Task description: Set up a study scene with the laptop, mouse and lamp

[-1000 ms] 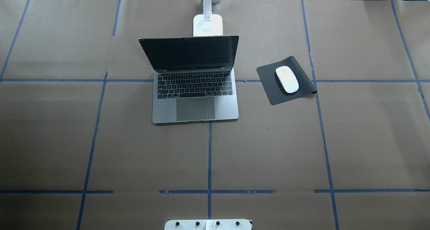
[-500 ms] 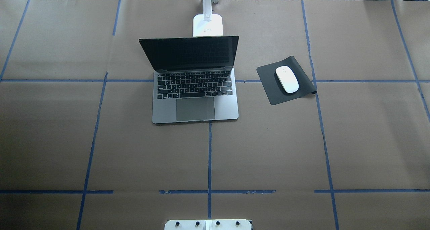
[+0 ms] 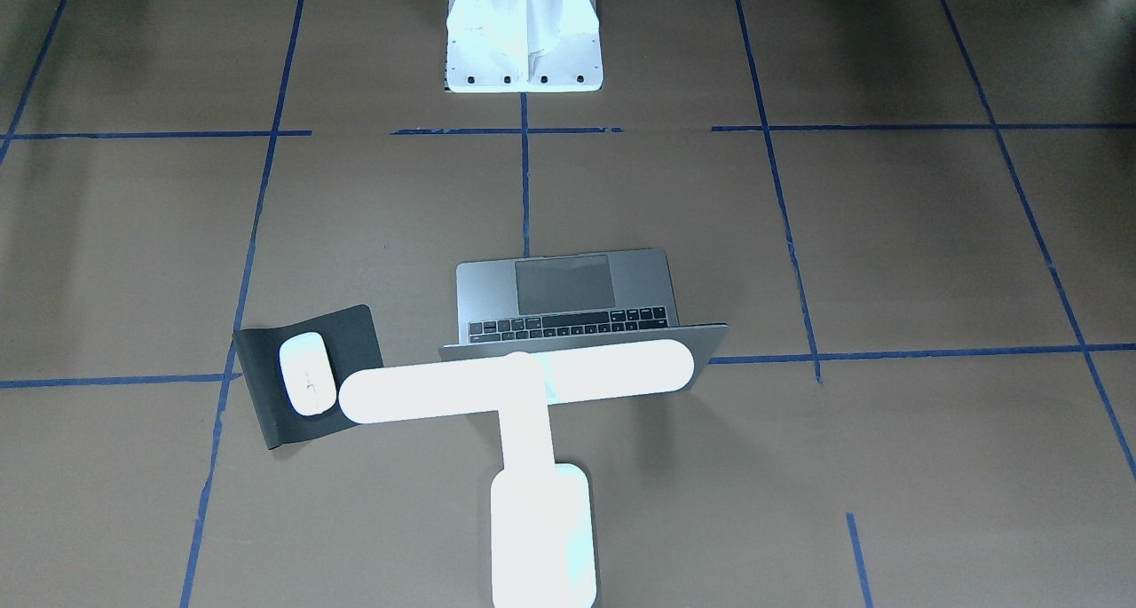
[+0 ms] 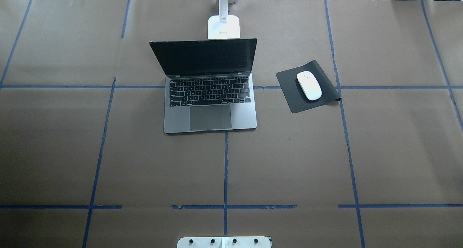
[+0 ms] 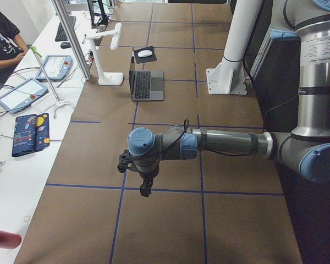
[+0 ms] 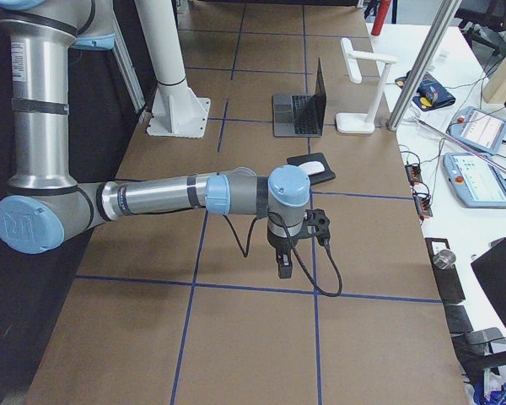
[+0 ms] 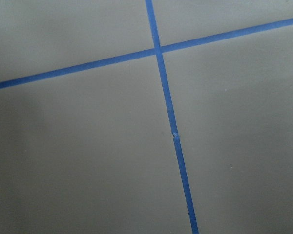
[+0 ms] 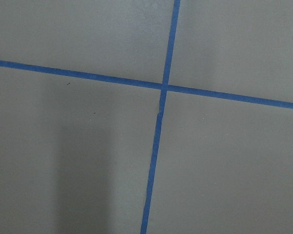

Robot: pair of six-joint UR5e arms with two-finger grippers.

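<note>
The laptop stands open at the table's far middle, its screen dark. The lit white lamp stands right behind it; in the front-facing view its bar head hangs over the lid. The white mouse lies on a black mat to the laptop's right. My left gripper shows only in the exterior left view, over bare paper far from the laptop. My right gripper shows only in the exterior right view, apart from the mouse. I cannot tell whether either is open or shut.
Brown paper with blue tape lines covers the table. The white robot pedestal is bolted at the near edge. A side bench holds tablets, cables and metal posts. A person sits at it.
</note>
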